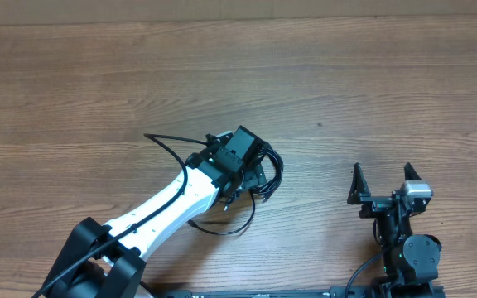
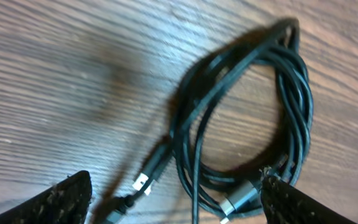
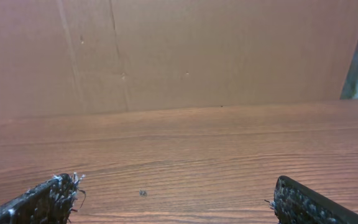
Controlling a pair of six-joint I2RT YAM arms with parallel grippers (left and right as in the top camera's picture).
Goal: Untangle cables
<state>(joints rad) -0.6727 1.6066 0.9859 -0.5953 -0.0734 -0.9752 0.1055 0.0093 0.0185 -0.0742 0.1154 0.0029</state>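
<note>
Fingertips (image 2: 61, 200) of the left gripper (image 2: 179, 202) occupy the two lower corners of the left wrist view. They are set wide apart, so the jaws are open and clamp nothing. Between and ahead of these fingertips lie the cables (image 2: 294, 93), two thin black cords wound together into one oval coil of several turns, flat on the wooden table (image 2: 55, 74). The coil sits off-centre in the gap, toward the finger at the right of the view. Whether its lower edge touches that finger cannot be told. Two plug ends with silver-coloured tips rest within the gap: one (image 2: 143, 182) on the open side of the coil, one (image 2: 236, 200) just beside the finger at the right of the view. In the overhead view the body of the left gripper covers most of the coil. One strand (image 1: 160, 141) runs out to the side of it, and another (image 1: 232, 227) curves back beside the white forearm (image 1: 164, 207). The right gripper (image 1: 383, 174) stands well apart from the coil, with its jaws fully spread and nothing between them. Ahead of it are bare table and a brown panel (image 3: 229, 50).
</note>
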